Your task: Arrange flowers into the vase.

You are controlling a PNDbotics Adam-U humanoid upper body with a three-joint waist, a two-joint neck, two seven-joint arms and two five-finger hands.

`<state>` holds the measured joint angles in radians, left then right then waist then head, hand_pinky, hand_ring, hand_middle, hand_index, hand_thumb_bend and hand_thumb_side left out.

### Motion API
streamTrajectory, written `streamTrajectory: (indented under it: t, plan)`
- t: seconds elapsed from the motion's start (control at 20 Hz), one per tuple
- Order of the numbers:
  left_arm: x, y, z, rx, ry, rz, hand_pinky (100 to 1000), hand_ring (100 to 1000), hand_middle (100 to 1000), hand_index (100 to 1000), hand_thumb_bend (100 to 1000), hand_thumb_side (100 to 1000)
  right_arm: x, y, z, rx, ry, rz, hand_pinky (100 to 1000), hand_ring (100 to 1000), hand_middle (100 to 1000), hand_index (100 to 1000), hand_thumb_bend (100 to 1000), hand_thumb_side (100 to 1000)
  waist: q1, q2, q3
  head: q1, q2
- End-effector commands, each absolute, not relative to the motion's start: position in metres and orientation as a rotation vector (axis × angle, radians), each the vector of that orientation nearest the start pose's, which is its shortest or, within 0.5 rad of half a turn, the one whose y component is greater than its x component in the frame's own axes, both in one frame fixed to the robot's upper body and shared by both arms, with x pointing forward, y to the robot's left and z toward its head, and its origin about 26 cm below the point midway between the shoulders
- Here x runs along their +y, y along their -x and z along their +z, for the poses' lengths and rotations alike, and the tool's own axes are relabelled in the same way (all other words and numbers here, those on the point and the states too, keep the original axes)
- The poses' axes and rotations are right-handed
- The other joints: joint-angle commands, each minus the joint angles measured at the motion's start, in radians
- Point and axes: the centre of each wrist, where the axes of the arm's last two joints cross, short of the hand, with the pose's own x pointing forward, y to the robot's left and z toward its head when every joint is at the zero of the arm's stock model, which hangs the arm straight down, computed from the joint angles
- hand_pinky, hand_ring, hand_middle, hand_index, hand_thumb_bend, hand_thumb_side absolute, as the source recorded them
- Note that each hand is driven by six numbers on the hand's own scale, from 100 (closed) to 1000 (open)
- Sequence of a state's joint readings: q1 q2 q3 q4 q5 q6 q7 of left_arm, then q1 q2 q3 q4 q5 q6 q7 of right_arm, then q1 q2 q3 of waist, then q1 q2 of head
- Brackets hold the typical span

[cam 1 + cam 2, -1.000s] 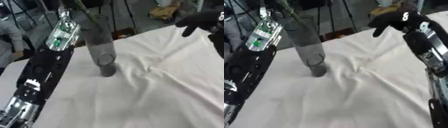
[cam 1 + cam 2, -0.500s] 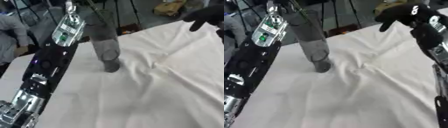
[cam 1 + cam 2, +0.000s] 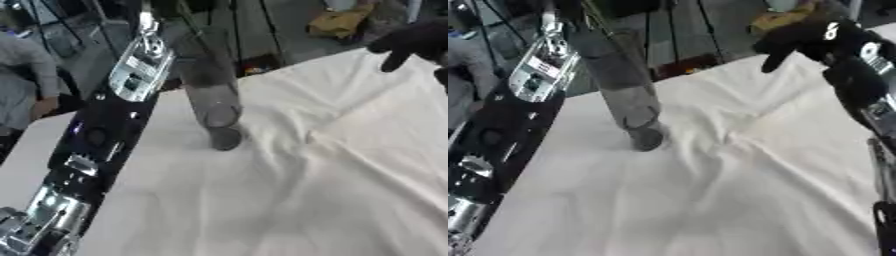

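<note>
**Right eye view: vase on desk, stems entering from above**

Right eye view shows the vase [image 3: 627, 100], a tall clear cylinder, standing left of centre on the desk [image 3: 710, 200], which is covered by a wrinkled white cloth [image 3: 737, 150]. It leans in the frame; whether it is truly tilted or the camera is askew, I cannot tell. Thin dark stems [image 3: 188, 22] run into its mouth from the top edge; no blooms visible.

Handling, judged: vase looks like glass or clear plastic, so rigid, smooth, possibly fragile; tall and narrow-footed, so prone to tipping on the rumpled cloth. Best held low on the barrel. Stems are slender, likely bendable; take mid-stem.

Left arm [image 3: 105, 140] runs up the left side to the top edge; left hand is out of frame. Right hand [image 3: 802, 40] hovers at far right, well apart from the vase, fingers [image 3: 769, 60] relaxed and drooping, holding nothing.

Obstruction: left forearm lies just beside the vase. Background clutter beyond the far desk edge.
</note>
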<state>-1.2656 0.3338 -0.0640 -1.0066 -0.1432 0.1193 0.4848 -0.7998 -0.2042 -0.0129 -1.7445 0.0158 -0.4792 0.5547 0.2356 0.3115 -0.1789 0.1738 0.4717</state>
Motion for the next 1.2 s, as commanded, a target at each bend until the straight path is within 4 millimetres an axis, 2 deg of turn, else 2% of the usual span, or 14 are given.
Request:
streamTrajectory:
  t: [0.05,0.15,0.2,0.25,0.7,0.75,1.0,1.05,1.2]
  plan:
    - [0.200,-0.471,0.369,-2.250,-0.682,0.004,183,345,415,354,100,840,-0.194,-0.361,0.308,2.966,0.150,-1.251,769,763,563,830,269,1000,-0.010,-0.028,0.002,-0.001,-0.014]
    - [0.200,-0.471,0.369,-2.249,-0.684,0.002,183,345,415,354,100,840,-0.194,-0.361,0.308,2.966,0.150,-1.251,769,763,563,830,269,1000,-0.010,-0.028,0.002,-0.001,-0.015]
    - [0.200,-0.472,0.367,-2.240,-0.691,-0.009,296,531,576,428,100,841,-0.194,-0.361,0.307,2.968,0.151,-1.249,769,763,563,831,267,1000,-0.010,-0.029,0.002,-0.005,-0.019]
    - [0.201,-0.473,0.365,-2.228,-0.714,-0.042,331,581,624,463,100,835,-0.194,-0.361,0.307,2.972,0.150,-1.246,769,763,562,831,269,1000,-0.013,-0.029,0.003,-0.010,-0.018]
    - [0.205,-0.474,0.360,-2.156,-0.846,-0.264,431,679,737,592,100,884,-0.196,-0.362,0.307,2.984,0.142,-1.233,770,763,562,831,269,1000,-0.021,-0.029,0.009,-0.018,-0.020]
    - [0.206,-0.474,0.360,-2.144,-0.859,-0.286,463,708,765,640,100,904,-0.196,-0.362,0.306,2.985,0.141,-1.232,770,764,562,831,268,1000,-0.021,-0.029,0.011,-0.019,-0.020]
    - [0.211,-0.475,0.359,-2.093,-0.910,-0.373,499,735,787,673,100,928,-0.197,-0.361,0.306,2.993,0.139,-1.226,770,764,562,831,267,1000,-0.025,-0.031,0.016,-0.024,-0.019]
    - [0.211,-0.474,0.359,-2.087,-0.917,-0.381,527,755,807,715,100,952,-0.197,-0.361,0.305,2.994,0.138,-1.225,770,764,562,832,266,1000,-0.025,-0.032,0.016,-0.024,-0.019]
    - [0.215,-0.475,0.358,-2.063,-0.927,-0.418,556,777,835,761,100,976,-0.199,-0.362,0.305,3.002,0.135,-1.219,770,764,562,832,264,1000,-0.028,-0.033,0.020,-0.026,-0.018]
